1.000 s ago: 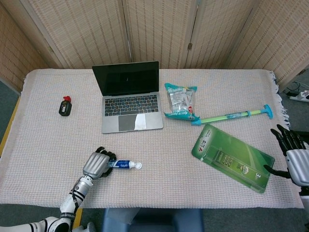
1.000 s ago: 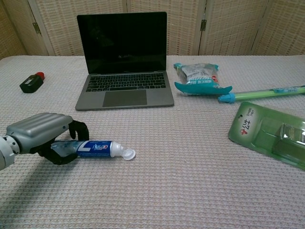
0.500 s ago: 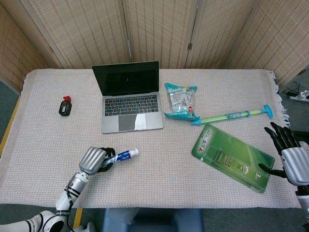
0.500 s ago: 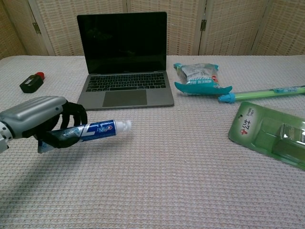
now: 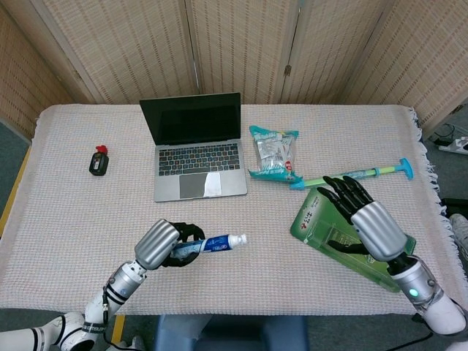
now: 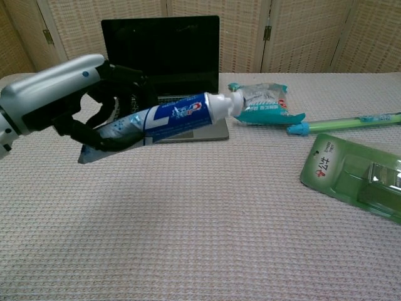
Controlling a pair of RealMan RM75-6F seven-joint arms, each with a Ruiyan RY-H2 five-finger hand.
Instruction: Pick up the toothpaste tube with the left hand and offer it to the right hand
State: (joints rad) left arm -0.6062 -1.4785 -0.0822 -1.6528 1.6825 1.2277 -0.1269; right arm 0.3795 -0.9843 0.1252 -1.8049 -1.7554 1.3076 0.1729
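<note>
Both hands have moved since half a second ago: left hand lifted higher and swung inward with the tube, right hand came in from the table's right edge to over the green package.

Head view: left hand [image 5: 162,245] hangs above the front-left of the table [image 5: 66,219], forearm running back toward the near edge, fingers curled around the tail end of the toothpaste tube [image 5: 213,243]. Tube is off the cloth, roughly level, white cap pointing right toward the other hand. Right hand [image 5: 361,214] hovers over the green blister pack [image 5: 314,213], back of the hand up, fingers spread and pointing toward the far side, holding nothing. Clear gap between cap and right hand.

Count on the table, this view: one open laptop [image 5: 196,146], one teal snack bag [image 5: 274,152], one long green stick with a blue T-handle, one green blister pack, one small black item with a red tip [image 5: 99,161] far left. One tube, in the air.

Chest view: left hand [image 6: 66,100] sits upper left, dark fingers wrapped around the tube's crimped end. Tube [image 6: 169,118] tilts up to the right, cap overlapping the snack bag [image 6: 263,101] in the picture. Right hand not visible here. Laptop [image 6: 164,50] partly behind the hand; green stick and blister pack [image 6: 351,174] at right.
</note>
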